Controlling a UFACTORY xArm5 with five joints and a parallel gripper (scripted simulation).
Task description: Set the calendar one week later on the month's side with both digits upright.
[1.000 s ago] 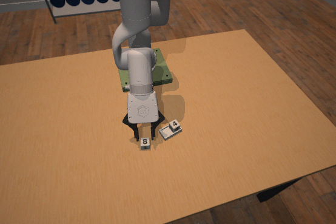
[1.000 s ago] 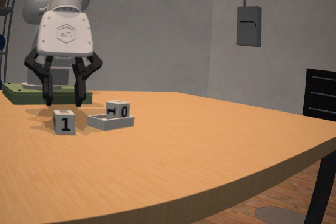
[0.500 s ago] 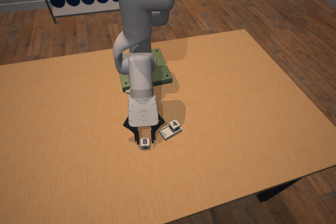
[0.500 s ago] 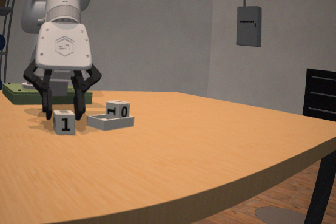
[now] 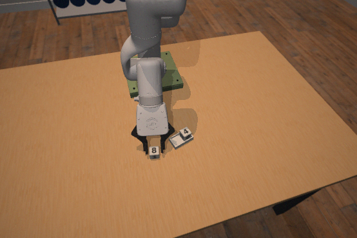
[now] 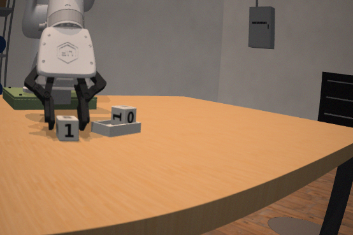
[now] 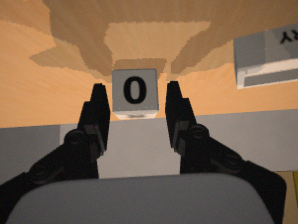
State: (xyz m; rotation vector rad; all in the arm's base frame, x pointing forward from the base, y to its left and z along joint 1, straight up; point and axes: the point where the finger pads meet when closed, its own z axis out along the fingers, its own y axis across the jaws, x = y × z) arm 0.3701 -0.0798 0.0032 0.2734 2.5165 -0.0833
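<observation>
— White cube (image 6: 67,128) on the left, off the tray?

— Yes. It stands on the worktop (image 6: 197,148), with 1 on the side facing the exterior view, 8 on top and 0 toward the wrist view.

— And the tool (image 6: 65,125)?

— Lowered over that cube, a black finger (image 7: 97,112) on each side. They stand half spread, with a gap visible between each finger and the cube, so it grips nothing.

— Further right?

— A grey tray (image 6: 116,128) lies flat just beside the cube. The second cube (image 6: 123,114) stands at its right end, 4 on top and 0 on one side; the tray's left half is bare.
</observation>
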